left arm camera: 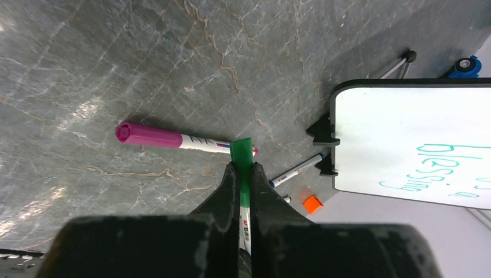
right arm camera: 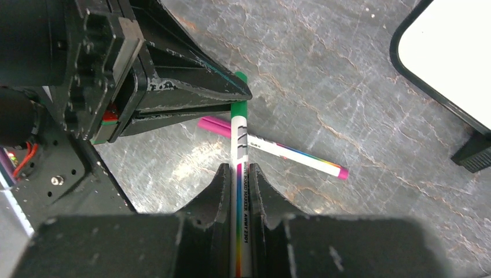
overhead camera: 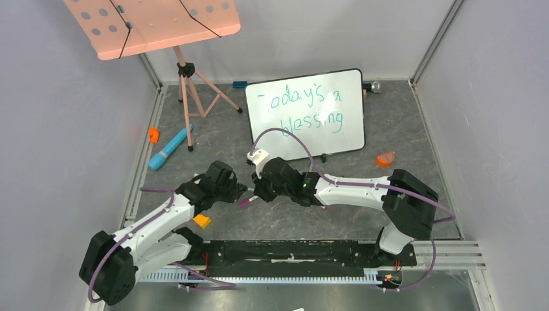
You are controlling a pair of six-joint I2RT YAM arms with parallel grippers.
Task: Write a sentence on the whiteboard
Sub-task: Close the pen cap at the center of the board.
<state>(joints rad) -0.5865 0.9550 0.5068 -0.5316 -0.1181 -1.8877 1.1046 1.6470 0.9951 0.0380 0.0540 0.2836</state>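
Pale walls box in a grey marbled surface point(overhead camera: 401, 123). The whiteboard point(overhead camera: 349, 97) stands propped on its feet at the far side, right of centre. The sentence point(overhead camera: 311, 121) on it reads "Today's a blessing" in teal, so the writing looks done. Nearer, the arms meet over a pink marker point(left arm camera: 173, 139) lying flat. The left end effector point(left arm camera: 243, 168) is clamped on the green end of a green marker point(right arm camera: 238, 150), and the right end effector point(right arm camera: 238, 171) is closed around its white barrel. The board is probably light and stiff, with a slick face. It would likely slide or tip if pushed, so the black frame edge is the place to hold it.
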